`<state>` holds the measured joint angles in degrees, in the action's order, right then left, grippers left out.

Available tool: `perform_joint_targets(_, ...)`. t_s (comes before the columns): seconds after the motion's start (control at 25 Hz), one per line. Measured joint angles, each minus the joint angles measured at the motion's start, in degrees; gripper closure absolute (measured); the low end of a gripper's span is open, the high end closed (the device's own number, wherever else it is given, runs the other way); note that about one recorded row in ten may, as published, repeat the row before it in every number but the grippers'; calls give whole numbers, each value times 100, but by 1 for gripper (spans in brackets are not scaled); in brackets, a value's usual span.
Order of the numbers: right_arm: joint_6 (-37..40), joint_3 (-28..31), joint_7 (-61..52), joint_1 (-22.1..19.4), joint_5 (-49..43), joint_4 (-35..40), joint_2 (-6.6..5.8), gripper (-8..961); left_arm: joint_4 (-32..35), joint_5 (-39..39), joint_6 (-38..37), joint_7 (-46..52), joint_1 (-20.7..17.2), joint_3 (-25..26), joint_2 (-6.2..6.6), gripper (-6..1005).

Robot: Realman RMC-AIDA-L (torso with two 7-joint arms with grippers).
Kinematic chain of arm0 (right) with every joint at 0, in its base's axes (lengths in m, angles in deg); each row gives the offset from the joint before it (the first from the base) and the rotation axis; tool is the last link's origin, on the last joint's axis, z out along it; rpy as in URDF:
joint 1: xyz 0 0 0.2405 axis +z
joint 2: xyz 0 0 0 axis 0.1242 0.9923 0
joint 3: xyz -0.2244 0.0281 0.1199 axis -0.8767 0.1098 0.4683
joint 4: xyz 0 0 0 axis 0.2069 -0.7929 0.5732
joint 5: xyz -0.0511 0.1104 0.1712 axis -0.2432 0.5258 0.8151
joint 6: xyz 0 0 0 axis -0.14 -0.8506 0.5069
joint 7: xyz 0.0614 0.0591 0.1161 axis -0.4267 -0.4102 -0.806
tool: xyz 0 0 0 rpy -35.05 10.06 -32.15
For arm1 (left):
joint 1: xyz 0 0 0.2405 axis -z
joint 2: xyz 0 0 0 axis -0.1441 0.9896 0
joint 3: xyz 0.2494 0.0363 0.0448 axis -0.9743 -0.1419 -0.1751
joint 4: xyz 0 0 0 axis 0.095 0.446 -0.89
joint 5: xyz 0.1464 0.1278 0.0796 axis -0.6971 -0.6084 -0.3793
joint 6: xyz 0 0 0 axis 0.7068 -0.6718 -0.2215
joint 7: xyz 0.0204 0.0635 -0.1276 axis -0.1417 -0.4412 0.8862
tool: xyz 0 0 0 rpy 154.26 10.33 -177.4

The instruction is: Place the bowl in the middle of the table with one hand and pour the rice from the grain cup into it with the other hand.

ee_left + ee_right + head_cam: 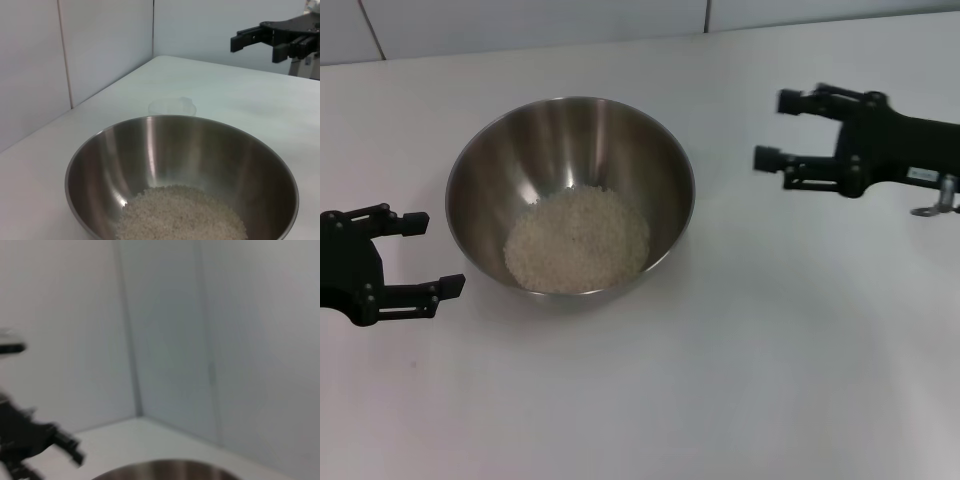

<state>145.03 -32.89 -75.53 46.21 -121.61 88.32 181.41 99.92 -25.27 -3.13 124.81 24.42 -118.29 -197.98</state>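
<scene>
On the white bench (800, 380), the bowl (480, 160) holds the rice (577, 240) between 2 spread, empty grippers, left gripper (425, 255) close enough that a stray swing could knock it, right gripper (772, 130) farther off.

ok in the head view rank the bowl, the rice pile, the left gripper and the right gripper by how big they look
1. the bowl
2. the rice, covering only the bowl's bottom
3. the right gripper and the left gripper: they look alike, both open and partly cut off by the frame edges, so unranked.
</scene>
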Motion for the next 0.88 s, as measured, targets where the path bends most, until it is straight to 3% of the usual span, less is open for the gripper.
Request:
perform_joint_targets(0.04,14,-694,-383,112,96,253,-6,126,1,-14,-2,4,3,0,0,138)
perform_joint_targets(0.08,14,-694,-383,112,96,253,-6,126,1,-14,-2,4,3,0,0,138)
perform_joint_targets(0.12,11,-1076,-549,136,189,393,-1,126,2,-22,-2,4,6,0,0,138)
perform_joint_targets(0.16,-45,-1800,-886,133,458,637,12,126,2,-65,-4,5,22,0,-4,138)
perform_joint_targets(0.2,-45,-1800,-886,133,458,637,12,127,2,-65,-4,5,22,0,-4,138)
perform_joint_targets(0.24,-179,-2503,-1305,82,752,911,19,127,2,-70,-5,6,26,0,-5,138)
perform_joint_targets(0.32,-242,-2792,-1485,49,843,1048,22,127,2,-74,-8,6,28,0,-6,138)
perform_joint_targets(0.36,-410,-3314,-1782,-43,990,1333,27,127,5,-76,-12,7,29,0,-6,138)
perform_joint_targets(0.64,-824,-4491,-2432,-305,1213,1975,26,126,6,-98,-36,9,30,-1,-5,138)
perform_joint_targets(0.88,-923,-4733,-2537,-335,1252,2087,29,126,6,-137,-73,9,30,27,2,138)
